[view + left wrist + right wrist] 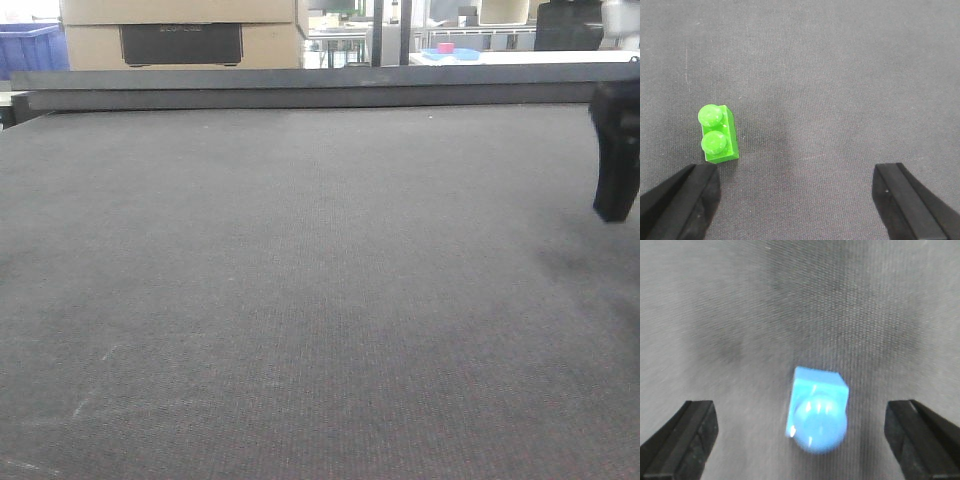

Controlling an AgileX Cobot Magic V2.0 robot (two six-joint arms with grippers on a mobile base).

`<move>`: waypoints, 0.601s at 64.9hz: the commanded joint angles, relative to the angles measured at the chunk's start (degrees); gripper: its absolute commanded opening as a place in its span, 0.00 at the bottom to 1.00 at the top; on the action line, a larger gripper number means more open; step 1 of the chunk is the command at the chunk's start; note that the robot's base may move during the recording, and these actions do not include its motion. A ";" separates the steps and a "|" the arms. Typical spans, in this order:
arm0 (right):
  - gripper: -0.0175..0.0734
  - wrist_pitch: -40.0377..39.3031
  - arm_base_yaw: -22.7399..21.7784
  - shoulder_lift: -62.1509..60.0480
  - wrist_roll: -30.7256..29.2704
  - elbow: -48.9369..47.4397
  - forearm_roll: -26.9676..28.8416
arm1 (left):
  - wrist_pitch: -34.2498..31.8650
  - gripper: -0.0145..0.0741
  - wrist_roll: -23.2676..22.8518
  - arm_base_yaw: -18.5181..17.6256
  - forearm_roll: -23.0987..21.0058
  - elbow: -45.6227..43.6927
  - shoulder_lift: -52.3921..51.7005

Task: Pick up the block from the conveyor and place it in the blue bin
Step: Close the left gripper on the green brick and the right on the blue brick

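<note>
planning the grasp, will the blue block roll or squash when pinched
Probably rigid: the blue block looks like hard plastic with crisp edges. Unlikely to roll, sitting flat on the conveyor. Its glossy rounded top may slip in the right tool.

The bright blue block (817, 407), topped with one round stud, rests slightly askew on the dark woven conveyor (790, 300).

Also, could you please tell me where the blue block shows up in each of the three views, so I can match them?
Exterior front-facing: not in it.
Left wrist-mounted: not in it; only a green block lies there.
Right wrist-mounted: the blue block sits lower centre on the belt, between the open jaws.
Shared landmark: the dark woven conveyor fills all three.
</note>
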 commanded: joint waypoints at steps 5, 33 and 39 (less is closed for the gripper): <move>0.82 -1.77 -0.79 3.15 0.75 0.16 -0.63 | -0.16 0.75 -0.50 -0.26 0.00 -0.60 0.01; 0.21 -0.88 -0.78 5.44 0.75 0.20 -0.63 | 1.96 0.75 -0.50 -0.26 0.00 -0.74 0.03; 0.05 -0.88 -0.78 5.03 0.75 0.20 -0.63 | 4.14 0.75 -0.50 -0.26 0.44 -1.42 0.26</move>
